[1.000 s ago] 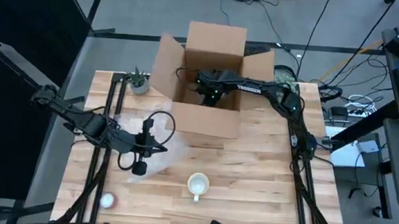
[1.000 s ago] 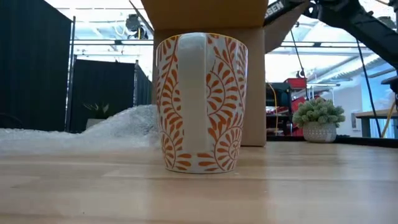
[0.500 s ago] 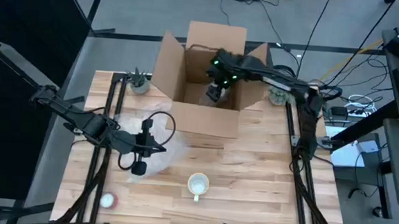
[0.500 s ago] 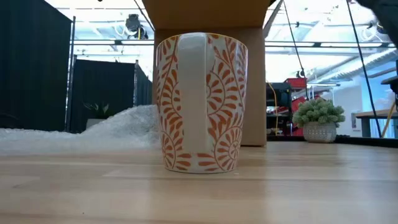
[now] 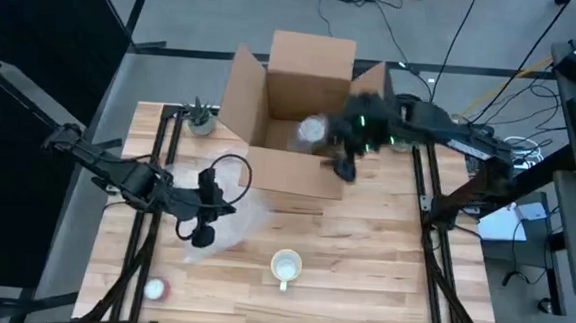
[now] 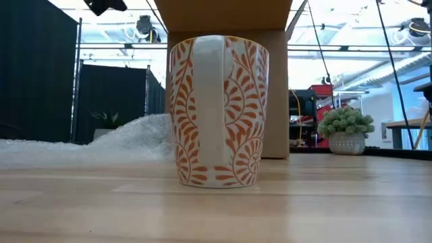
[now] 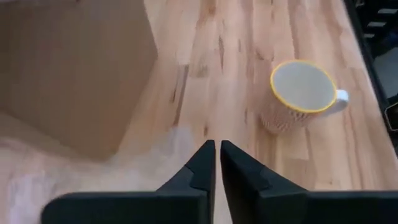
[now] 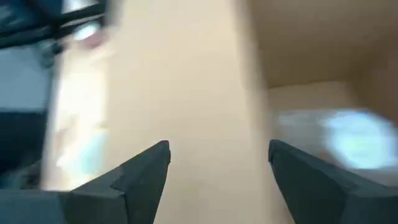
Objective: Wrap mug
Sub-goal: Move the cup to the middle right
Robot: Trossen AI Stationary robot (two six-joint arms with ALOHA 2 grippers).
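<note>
From above, the mug (image 5: 284,268) is standing upright near the table's front edge, off to the right of the left gripper (image 5: 205,209), which is hovering over the bubble wrap (image 5: 232,228); the right gripper (image 5: 346,163) is farther off, at the cardboard box (image 5: 302,102). At table height, the mug's handle is facing the camera. Through the left wrist, the jaws are nearly closed, holding nothing. Through the right wrist, its jaws are gaping wide.

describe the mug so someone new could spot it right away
Start at the big cardboard box at the table's far edge and come straight toward the near edge. The mug stands alone on bare wood, just right of the bubble wrap. It is white with an orange leaf pattern and a yellow rim.
</note>
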